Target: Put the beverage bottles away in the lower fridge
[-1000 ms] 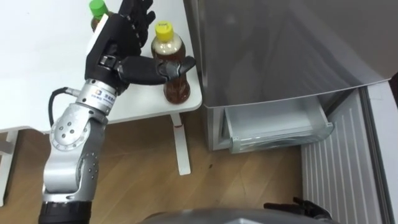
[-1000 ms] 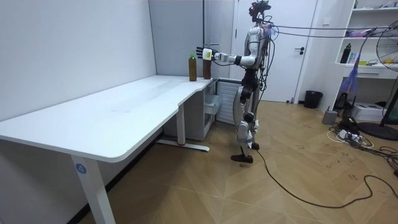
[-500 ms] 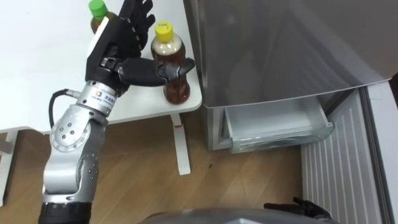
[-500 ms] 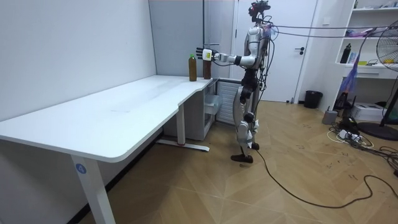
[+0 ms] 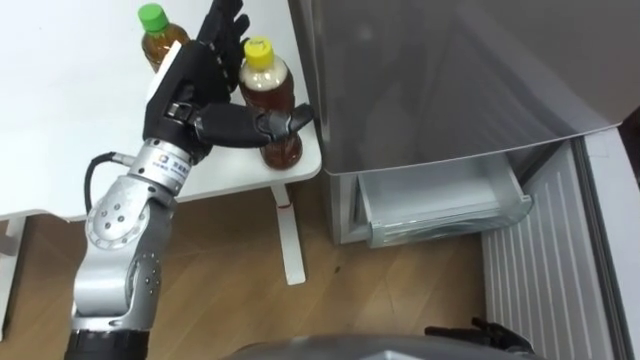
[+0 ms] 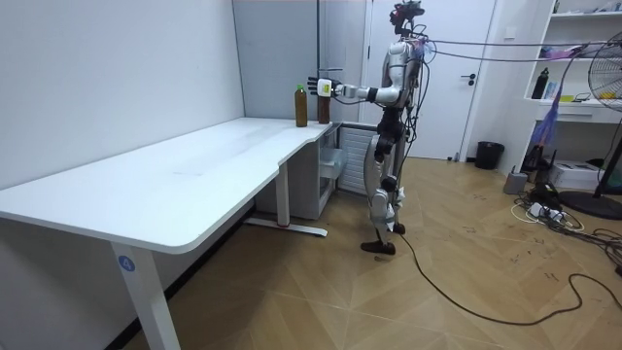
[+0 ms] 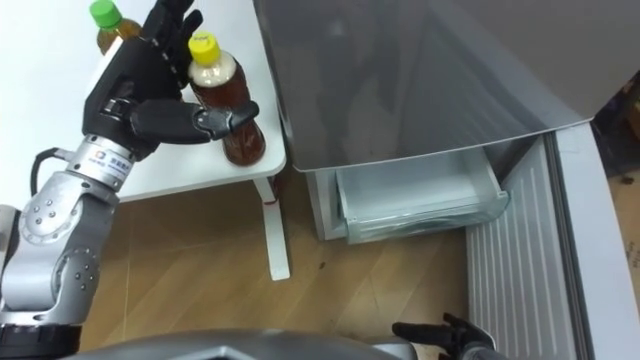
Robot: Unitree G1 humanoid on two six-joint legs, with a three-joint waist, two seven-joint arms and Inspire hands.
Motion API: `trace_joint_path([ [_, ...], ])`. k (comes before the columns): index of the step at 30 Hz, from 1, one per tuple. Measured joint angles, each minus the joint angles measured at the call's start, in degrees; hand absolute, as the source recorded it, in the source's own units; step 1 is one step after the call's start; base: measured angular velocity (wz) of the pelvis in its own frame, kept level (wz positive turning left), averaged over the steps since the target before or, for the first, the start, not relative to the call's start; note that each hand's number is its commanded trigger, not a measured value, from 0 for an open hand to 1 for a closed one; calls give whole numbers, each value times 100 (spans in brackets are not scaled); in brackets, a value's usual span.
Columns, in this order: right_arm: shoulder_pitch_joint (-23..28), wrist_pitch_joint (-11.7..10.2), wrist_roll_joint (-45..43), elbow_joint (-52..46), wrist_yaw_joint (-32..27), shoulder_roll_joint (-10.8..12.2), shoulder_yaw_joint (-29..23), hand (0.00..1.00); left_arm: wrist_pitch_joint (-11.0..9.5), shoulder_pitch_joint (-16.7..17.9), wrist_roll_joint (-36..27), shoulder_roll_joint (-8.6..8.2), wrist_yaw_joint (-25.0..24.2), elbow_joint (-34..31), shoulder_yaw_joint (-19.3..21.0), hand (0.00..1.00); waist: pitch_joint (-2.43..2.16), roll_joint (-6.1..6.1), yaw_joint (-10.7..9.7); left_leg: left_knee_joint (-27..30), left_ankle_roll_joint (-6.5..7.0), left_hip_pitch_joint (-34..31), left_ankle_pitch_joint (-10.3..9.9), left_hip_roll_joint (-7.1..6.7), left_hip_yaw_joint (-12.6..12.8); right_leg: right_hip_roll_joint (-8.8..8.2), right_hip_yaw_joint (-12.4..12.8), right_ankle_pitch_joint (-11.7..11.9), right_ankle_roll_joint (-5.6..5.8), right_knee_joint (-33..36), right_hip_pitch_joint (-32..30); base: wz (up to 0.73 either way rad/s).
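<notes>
A tea bottle with a yellow cap (image 5: 270,95) stands at the white desk's (image 5: 60,120) corner, next to the grey fridge (image 5: 450,70). My left hand (image 5: 195,85) is open at it: straight fingers rise behind the bottle and the thumb reaches across its front. A second tea bottle with a green cap (image 5: 158,35) stands further back on the left. The lower fridge drawer (image 5: 440,205) is pulled out and holds nothing. My right hand (image 5: 480,335) hangs low at the bottom edge, fingers relaxed. In the room view I stand at the desk's far end, left arm stretched towards the bottles (image 6: 323,105).
The lower fridge's door (image 5: 545,270) stands swung open on the right, its ribbed inner face showing. The desk's white leg (image 5: 290,235) stands on the wooden floor between me and the fridge. The desk's edge runs close to the fridge's side.
The picture has shifted slightly. My left thumb has reached a little further round the front of the yellow-capped bottle. The bottles stand where they were.
</notes>
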Motion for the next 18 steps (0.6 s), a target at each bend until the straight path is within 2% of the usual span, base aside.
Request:
trace_joint_path([
  [11, 13, -3, 20, -24, -10, -21, 3, 0, 0, 0, 0, 35, 3, 13, 0, 0, 3, 16, 0, -14, 1, -4, 1, 7, 12, 2, 11, 0, 0, 51, -41, 0],
  [18, 57, -79, 20, -70, -6, -55, 4, 0, 0, -1, -1, 54, 7, 113, 0, 0, 11, 78, -19, -23, 1, 2, 1, 8, 26, 3, 40, 0, 0, 50, -49, 0],
])
